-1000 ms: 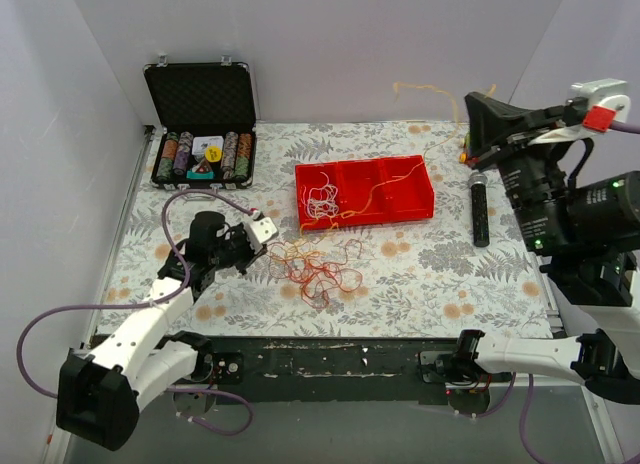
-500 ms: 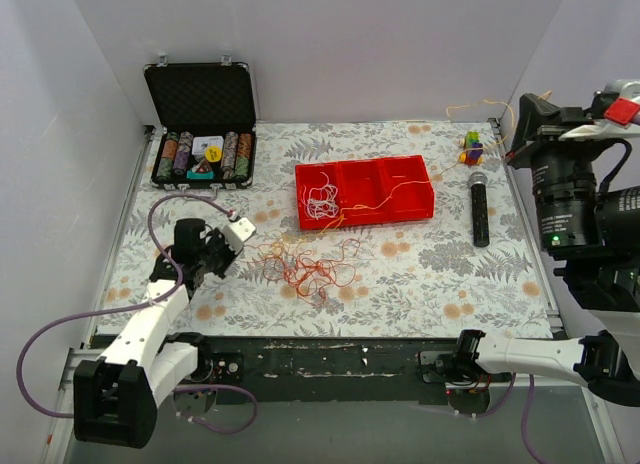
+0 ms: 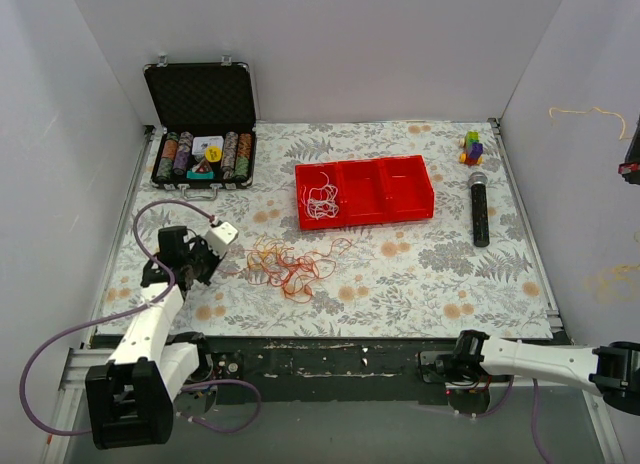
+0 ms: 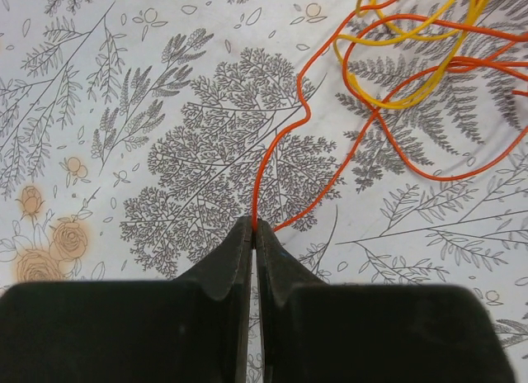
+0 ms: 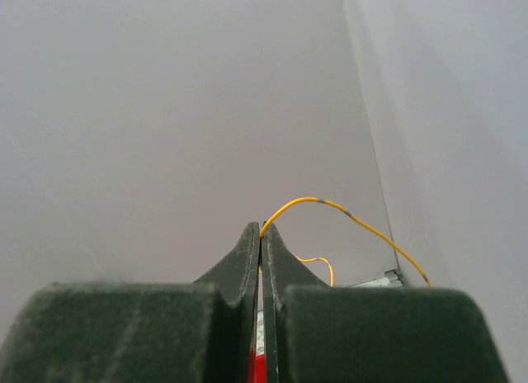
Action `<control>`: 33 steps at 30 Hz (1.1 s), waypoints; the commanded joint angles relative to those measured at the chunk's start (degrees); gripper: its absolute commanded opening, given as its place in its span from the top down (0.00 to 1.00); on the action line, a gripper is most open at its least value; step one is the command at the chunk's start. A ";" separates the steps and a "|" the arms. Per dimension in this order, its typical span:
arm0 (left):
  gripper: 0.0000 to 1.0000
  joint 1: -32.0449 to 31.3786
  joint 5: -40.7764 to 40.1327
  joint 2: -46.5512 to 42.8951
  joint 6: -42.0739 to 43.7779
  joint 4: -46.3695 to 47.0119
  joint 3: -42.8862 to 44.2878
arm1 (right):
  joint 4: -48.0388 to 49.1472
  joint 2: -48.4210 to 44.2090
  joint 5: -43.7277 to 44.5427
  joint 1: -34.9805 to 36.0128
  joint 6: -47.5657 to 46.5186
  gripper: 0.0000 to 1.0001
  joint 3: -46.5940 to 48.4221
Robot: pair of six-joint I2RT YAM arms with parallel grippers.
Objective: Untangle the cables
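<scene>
A tangle of red and orange-yellow cables (image 3: 290, 264) lies on the floral table left of centre. My left gripper (image 3: 212, 256) sits low just left of it, shut on a red cable (image 4: 272, 156) that runs from the fingertips (image 4: 254, 226) up into the tangle beside yellow loops (image 4: 412, 44). A white cable (image 3: 320, 199) is curled in the left compartment of the red tray (image 3: 400, 209). My right gripper (image 5: 261, 229) is raised high at the far right, shut on a yellow cable (image 5: 330, 205). In the top view only a sliver of it (image 3: 632, 162) shows, with the yellow cable (image 3: 578, 111) hanging by the wall.
An open black case of poker chips (image 3: 200, 134) stands at the back left. A black microphone (image 3: 479, 209) lies right of the tray, with a small coloured toy (image 3: 472, 147) behind it. White walls close in the table on three sides.
My right gripper has risen and swung right, almost out of the top view, lifting the yellow cable out of the tray. My left gripper has pulled left with the red cable, dragging the tangle left.
</scene>
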 commanded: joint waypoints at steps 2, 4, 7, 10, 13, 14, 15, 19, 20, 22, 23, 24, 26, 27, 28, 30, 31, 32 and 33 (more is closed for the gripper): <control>1.00 0.30 7.40 0.46 -2.73 -2.54 6.44 | -2.56 2.84 1.24 3.48 2.61 0.99 -1.22; 1.00 0.30 9.95 1.17 -5.28 -4.56 9.07 | -2.82 3.45 0.81 4.09 3.40 0.99 -1.57; 1.00 0.30 13.73 2.40 -7.48 -7.28 13.03 | -2.47 4.59 -0.34 4.97 4.28 0.99 -1.40; 1.00 0.38 17.16 2.93 -8.80 -8.61 15.32 | -2.03 6.88 -2.18 5.68 4.02 0.99 -0.61; 1.00 0.30 19.88 3.02 -9.68 -9.58 16.47 | -2.29 10.65 -4.20 5.77 3.14 0.99 1.23; 1.00 0.30 20.68 2.93 -9.95 -9.93 16.73 | -1.95 11.97 -4.73 5.77 2.79 0.99 1.67; 1.00 0.21 21.38 2.93 -10.12 -10.19 17.00 | -0.81 12.94 -5.26 5.77 1.92 0.99 1.85; 1.00 0.30 23.14 2.23 -10.47 -11.60 17.44 | 2.36 17.07 -7.37 5.77 -0.02 0.99 2.20; 1.00 0.38 23.58 2.05 -10.48 -11.86 17.52 | 3.06 18.73 -7.98 5.68 -0.20 0.99 2.38; 1.00 0.30 24.37 1.61 -10.74 -12.48 17.70 | 4.64 21.20 -8.86 5.42 -0.99 0.99 2.56; 1.00 0.30 24.90 1.52 -10.83 -12.92 17.87 | 4.82 22.43 -9.56 5.07 -0.91 0.99 2.82; 1.00 0.30 25.25 1.43 -10.83 -13.18 18.05 | 4.30 23.83 -10.53 4.28 -0.38 0.99 3.26; 1.00 0.21 25.69 1.35 -10.83 -13.79 18.32 | 1.50 26.73 -12.72 1.83 2.59 0.99 4.75; 1.00 0.30 25.96 1.26 -10.74 -14.06 18.49 | -1.30 28.14 -14.65 -0.54 6.44 0.99 5.80; 1.00 0.30 25.96 1.26 -10.65 -14.32 18.58 | -4.20 29.55 -16.49 -2.82 10.13 0.99 6.59; 1.00 0.38 26.13 0.91 -9.78 -15.29 18.67 | -8.08 31.31 -21.41 -8.53 16.21 0.99 7.30; 1.00 0.21 26.31 0.65 -9.16 -15.73 18.58 | -8.36 31.75 -23.52 -10.56 18.06 0.99 6.78; 1.00 0.30 26.22 0.29 -8.63 -16.08 18.32 | -8.36 32.10 -25.37 -12.23 19.47 0.99 5.99; 1.00 0.30 26.13 -0.06 -8.28 -16.26 18.06 | -7.75 32.28 -26.96 -13.29 20.53 0.99 5.38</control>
